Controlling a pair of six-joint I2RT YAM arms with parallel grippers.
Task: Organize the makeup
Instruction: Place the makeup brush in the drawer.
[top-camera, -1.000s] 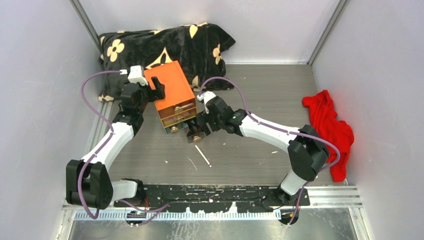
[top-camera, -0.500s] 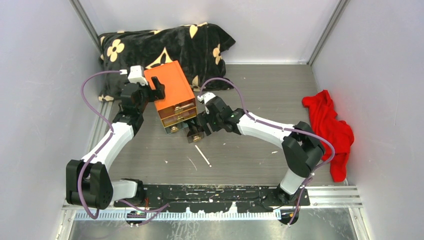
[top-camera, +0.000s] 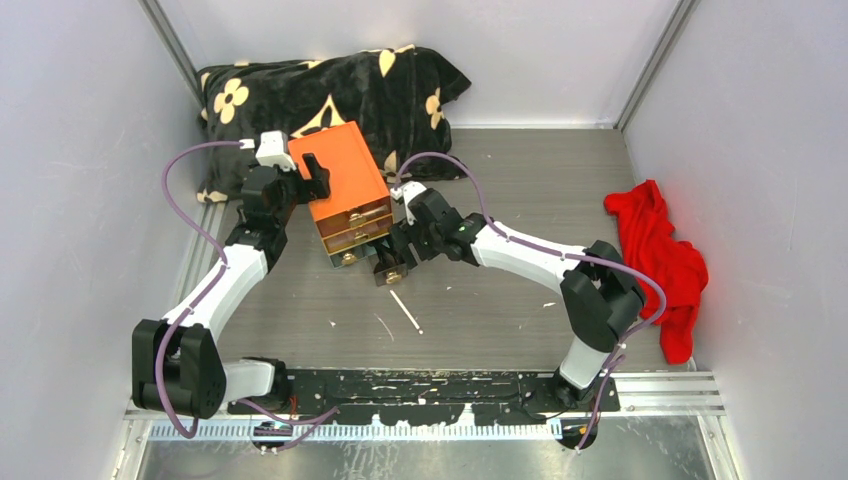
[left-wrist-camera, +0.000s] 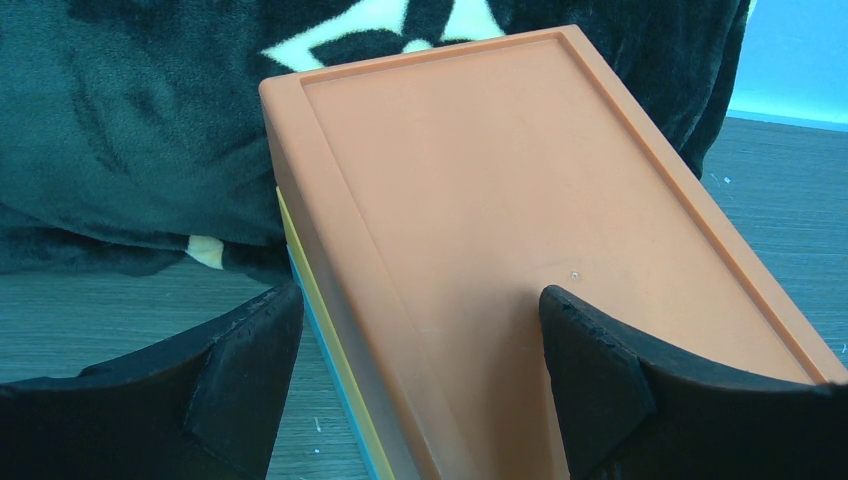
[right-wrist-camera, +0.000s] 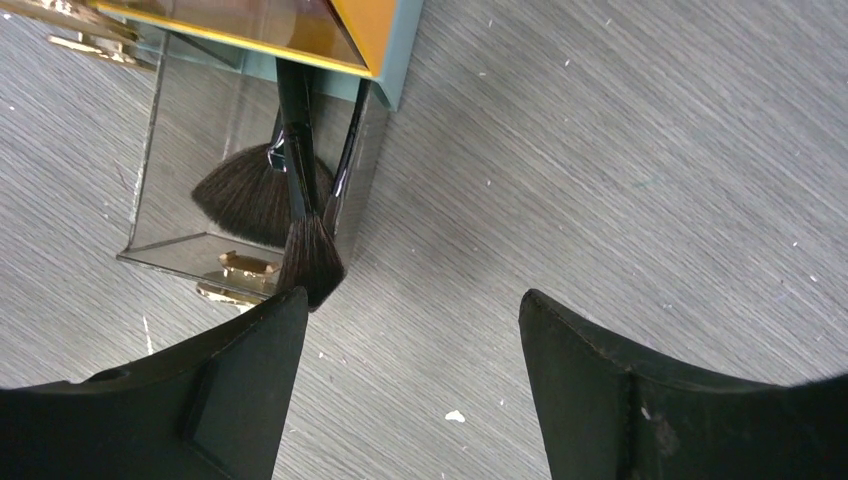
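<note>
Black-handled makeup brushes lie in the clear bottom drawer (right-wrist-camera: 170, 160), pulled out of the orange box (top-camera: 345, 185). A fan-shaped brush (right-wrist-camera: 250, 195) lies flat, and a second brush's dark head (right-wrist-camera: 310, 262) pokes over the drawer's front wall. My right gripper (right-wrist-camera: 410, 330) is open and empty, above bare table just right of the drawer front; it also shows in the top view (top-camera: 388, 265). My left gripper (left-wrist-camera: 415, 350) is open, one finger beside the box's left side and the other (left-wrist-camera: 600, 380) on its lid (left-wrist-camera: 500, 200). Pencils and the pink palette are out of view.
A black pillow with cream flowers (top-camera: 320, 95) lies behind the box. A red cloth (top-camera: 660, 255) lies at the right wall. A thin pale stick (top-camera: 405, 311) lies on the table in front of the drawer. White crumbs dot the grey table.
The right arm's elbow has shifted slightly left, toward the box. The gripper stays by the drawer front. The left arm has not moved.
</note>
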